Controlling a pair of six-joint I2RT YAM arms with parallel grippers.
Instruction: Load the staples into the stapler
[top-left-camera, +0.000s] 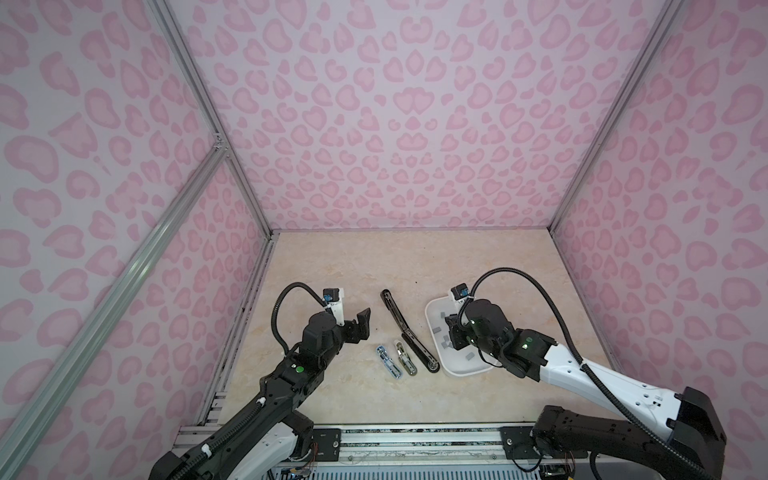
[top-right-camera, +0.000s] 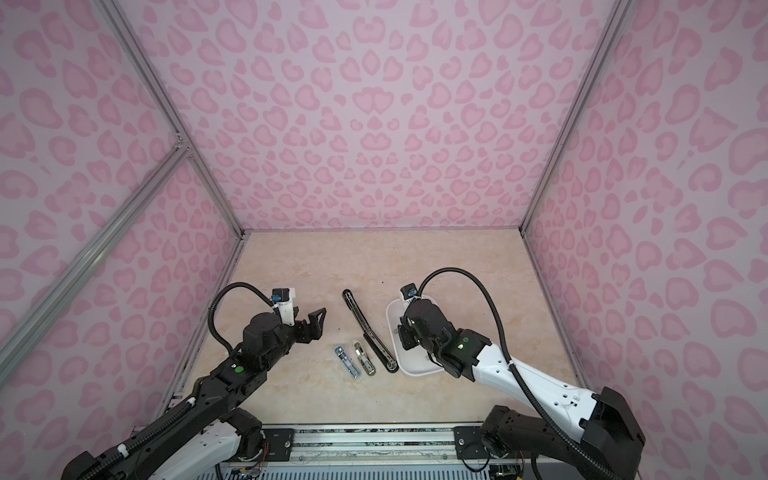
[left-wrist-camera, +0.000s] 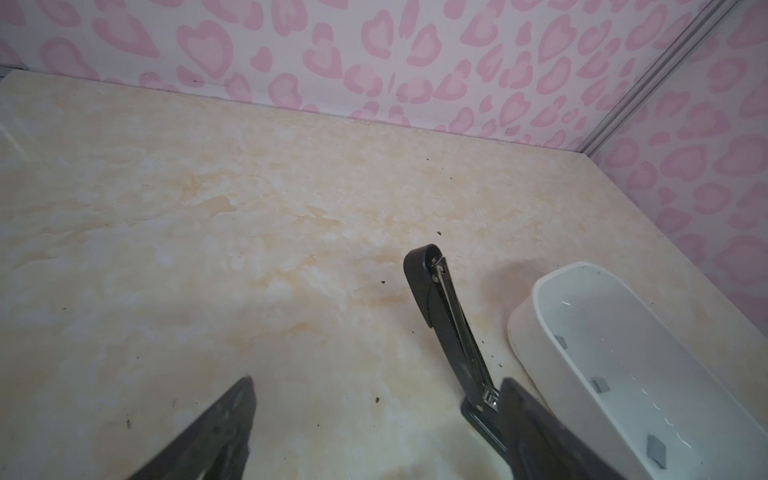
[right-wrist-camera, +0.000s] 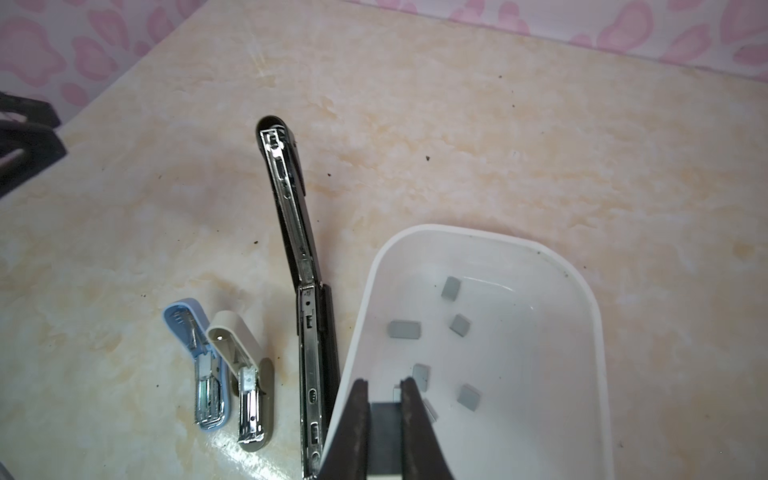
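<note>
A long black stapler (top-left-camera: 405, 332) (top-right-camera: 368, 332) (right-wrist-camera: 305, 332) lies folded open flat mid-table, its metal channel facing up. Several small grey staples (right-wrist-camera: 399, 329) (left-wrist-camera: 600, 384) lie loose in a white tray (top-left-camera: 457, 368) (right-wrist-camera: 365, 291) to its right. My right gripper (top-left-camera: 451, 336) (top-right-camera: 403, 336) (right-wrist-camera: 384, 380) hangs over the tray's left side, shut on one grey staple block (right-wrist-camera: 384, 432). My left gripper (top-left-camera: 360, 326) (top-right-camera: 313, 322) (left-wrist-camera: 376, 382) is open and empty, left of the black stapler (left-wrist-camera: 449, 316), above the table.
Two small staplers lie open just left of the black one, a blue one (top-left-camera: 386, 361) (right-wrist-camera: 199, 374) and a beige one (top-left-camera: 405, 359) (right-wrist-camera: 245, 374). Pink patterned walls close in the table on three sides. A metal rail (top-left-camera: 395, 440) runs along the front edge.
</note>
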